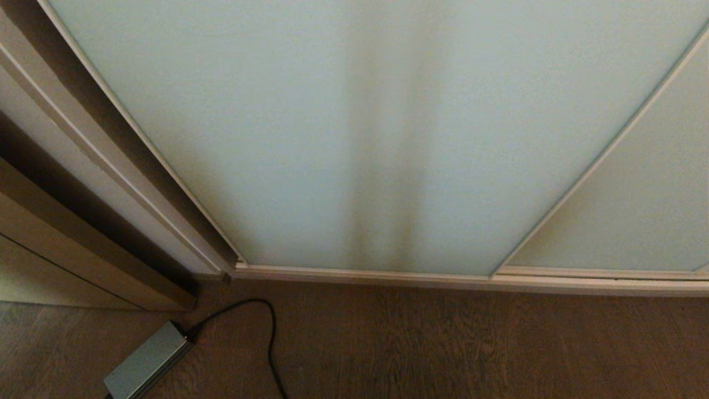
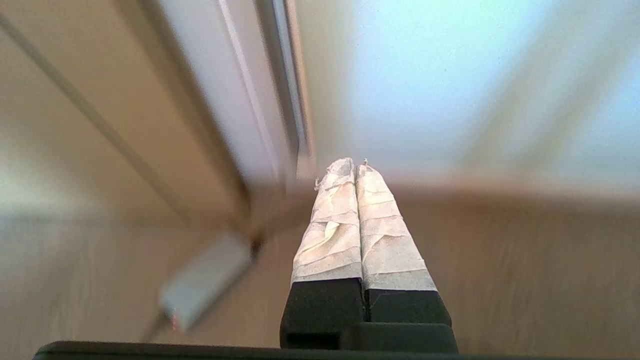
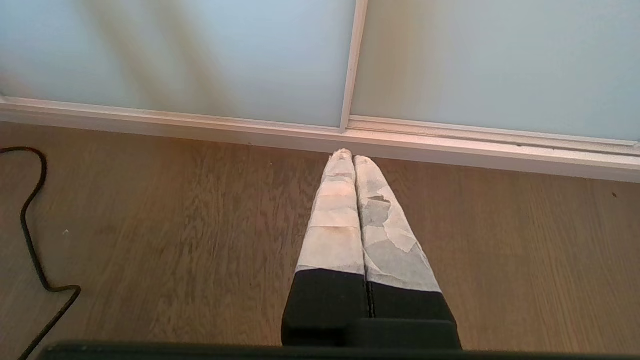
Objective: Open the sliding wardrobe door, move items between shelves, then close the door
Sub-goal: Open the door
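Note:
The sliding wardrobe door [image 1: 354,138] is a wide frosted pale blue-green glass panel in a slim off-white frame, closed against the beige side frame on its left. A second glass panel [image 1: 637,210] overlaps it on the right. My left gripper [image 2: 354,165] is shut with nothing in it, its taped fingertips pointing toward the door's lower left corner [image 2: 305,165] above the floor. My right gripper [image 3: 348,157] is shut and empty, low over the floor before the joint of the two panels [image 3: 350,65]. Neither arm shows in the head view. The items and shelves are hidden behind the door.
A beige wooden side frame [image 1: 83,183] stands left of the door. On the wooden floor [image 1: 443,343] at the lower left lie a grey power brick [image 1: 147,360] and its looping black cable [image 1: 271,332]. An off-white bottom rail [image 1: 443,280] runs under the doors.

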`<state>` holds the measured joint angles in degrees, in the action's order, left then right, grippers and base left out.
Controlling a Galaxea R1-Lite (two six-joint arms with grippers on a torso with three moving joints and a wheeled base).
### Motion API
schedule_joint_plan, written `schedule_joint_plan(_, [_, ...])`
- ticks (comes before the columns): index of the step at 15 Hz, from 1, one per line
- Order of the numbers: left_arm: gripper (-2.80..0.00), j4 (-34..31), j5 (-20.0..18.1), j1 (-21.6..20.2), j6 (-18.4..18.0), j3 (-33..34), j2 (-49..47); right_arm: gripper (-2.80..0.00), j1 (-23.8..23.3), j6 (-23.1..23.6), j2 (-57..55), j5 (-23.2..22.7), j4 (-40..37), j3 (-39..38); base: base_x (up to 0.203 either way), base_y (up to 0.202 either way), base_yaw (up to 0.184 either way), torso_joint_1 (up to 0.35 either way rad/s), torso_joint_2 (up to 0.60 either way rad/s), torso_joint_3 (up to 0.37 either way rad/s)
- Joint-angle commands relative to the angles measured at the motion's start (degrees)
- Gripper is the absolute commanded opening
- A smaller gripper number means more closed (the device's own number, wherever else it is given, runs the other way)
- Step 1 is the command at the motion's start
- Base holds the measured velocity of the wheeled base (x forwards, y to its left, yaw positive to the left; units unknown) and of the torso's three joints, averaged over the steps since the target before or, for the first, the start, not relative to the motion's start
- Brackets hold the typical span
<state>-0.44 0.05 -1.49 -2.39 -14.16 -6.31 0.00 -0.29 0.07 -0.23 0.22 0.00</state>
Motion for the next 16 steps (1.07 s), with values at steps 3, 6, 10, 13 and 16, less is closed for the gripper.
schedule_joint_plan(3, [-2.80,2.35,7.45,-0.32,0.86,-22.44,-20.43,-2.80,0.00,0.03,0.10,-0.04,0.05,0.00,0.000,0.000,0.000,0.000,0.00,0.000])
schedule_joint_plan(6, [-2.80,16.73,21.65,-0.48,0.68,-29.97,-31.97,-2.80,0.00,0.02,0.10,-0.04,0.05,0.00,0.000,0.000,0.000,0.000,0.00,0.000])
schedule_joint_plan(10, [-2.80,24.90,33.51,-0.61,0.61,-37.21,-42.90,-2.80,0.04,-0.02,0.10,-0.04,0.05,0.00,0.000,0.000,0.000,0.000,0.00,0.000])
schedule_joint_plan(13, [-2.80,29.59,39.61,-0.92,0.44,-42.25,-50.53,-2.80,0.08,0.00,0.10,-0.04,0.02,0.00,0.000,0.000,0.000,0.000,0.00,0.000])
schedule_joint_plan(16, [-2.80,31.81,43.19,-0.97,0.42,-46.02,-57.92,-2.80,0.00,0.03,0.10,-0.04,0.05,0.00,0.000,0.000,0.000,0.000,0.00,0.000])
